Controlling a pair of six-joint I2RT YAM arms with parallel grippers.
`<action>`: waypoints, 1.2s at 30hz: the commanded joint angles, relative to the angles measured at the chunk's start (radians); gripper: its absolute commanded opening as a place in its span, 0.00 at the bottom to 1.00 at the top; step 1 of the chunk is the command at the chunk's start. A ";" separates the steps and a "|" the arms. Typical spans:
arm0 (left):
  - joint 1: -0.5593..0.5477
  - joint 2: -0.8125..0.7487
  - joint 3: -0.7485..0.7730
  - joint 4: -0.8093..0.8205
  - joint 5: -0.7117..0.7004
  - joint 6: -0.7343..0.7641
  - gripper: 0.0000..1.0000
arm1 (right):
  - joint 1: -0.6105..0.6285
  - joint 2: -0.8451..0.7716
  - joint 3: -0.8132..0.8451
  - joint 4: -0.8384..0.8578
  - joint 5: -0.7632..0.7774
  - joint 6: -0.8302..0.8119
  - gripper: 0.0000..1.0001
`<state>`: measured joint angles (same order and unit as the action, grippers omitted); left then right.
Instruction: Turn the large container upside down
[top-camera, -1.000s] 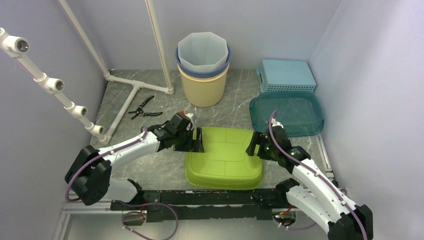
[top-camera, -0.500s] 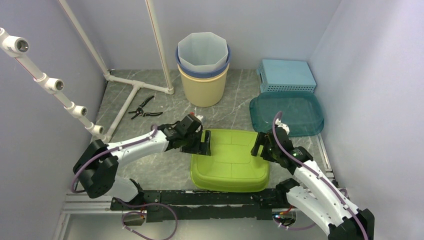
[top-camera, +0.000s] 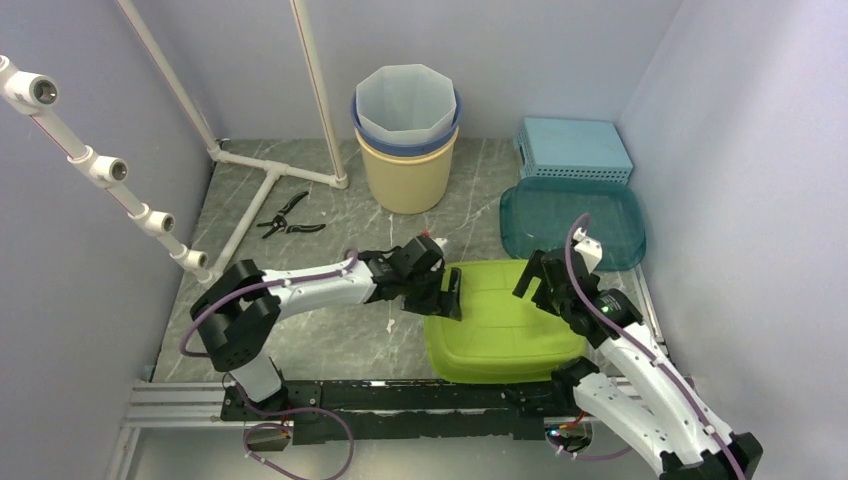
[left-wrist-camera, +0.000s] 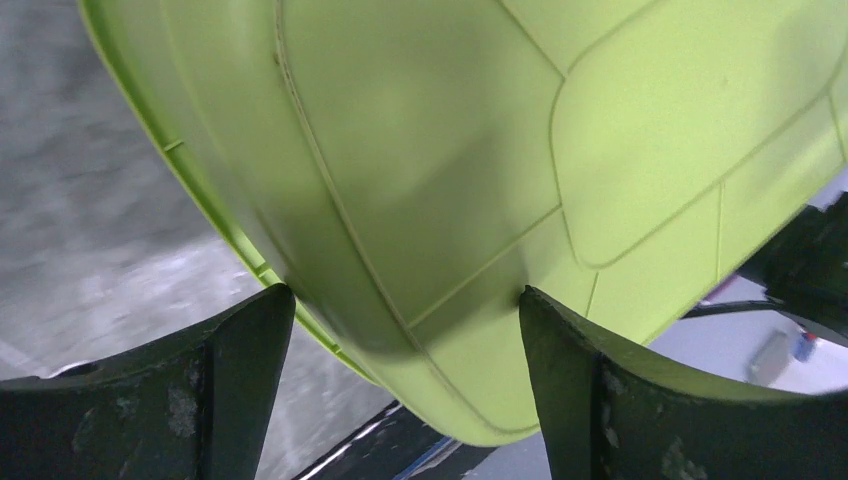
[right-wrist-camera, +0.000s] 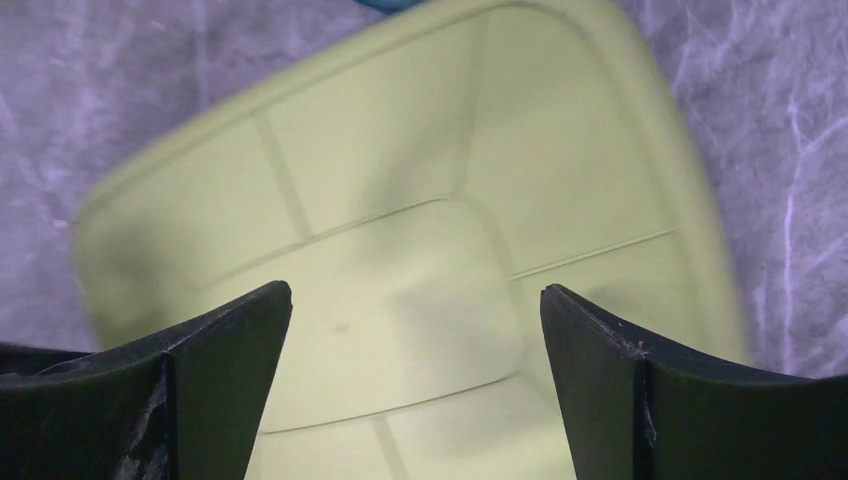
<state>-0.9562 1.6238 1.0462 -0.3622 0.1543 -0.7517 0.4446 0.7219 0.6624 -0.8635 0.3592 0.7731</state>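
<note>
Top: large container (top-camera: 505, 325) lies base-up on the table (top-camera: 330, 340), near right; left gripper (top-camera: 447, 295) at its left rim, right gripper (top-camera: 535, 278) over its right edge, so the flip looks done. Left wrist: fingers (left-wrist-camera: 240, 380) spread wide beside a corner, clamping nothing; can't tell if it's flat. Right wrist: fingers (right-wrist-camera: 220, 350) wide apart above the base, empty, but the container is still being slid to the right.

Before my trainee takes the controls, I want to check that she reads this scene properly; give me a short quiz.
1. True or false: the left end effector is at an edge of the green container.
2. What stands behind the teal tray? A yellow bucket, B blue basket, C pliers.
3. Fill in: the right end effector is ___ (open or shut).
Key: 1 true; 2 B; 3 open.
</note>
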 joint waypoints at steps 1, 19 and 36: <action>-0.057 0.058 0.034 0.159 0.108 -0.079 0.86 | 0.012 -0.055 0.102 -0.009 0.021 0.051 1.00; -0.135 0.225 0.118 0.431 0.247 -0.134 0.86 | 0.012 -0.045 0.137 0.040 0.002 0.025 1.00; -0.137 -0.308 -0.101 0.017 -0.247 -0.050 0.94 | 0.013 -0.019 0.055 0.224 -0.351 -0.006 1.00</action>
<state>-1.0901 1.4471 1.0031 -0.1947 0.1242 -0.7872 0.4534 0.7177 0.7368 -0.7521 0.1329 0.7654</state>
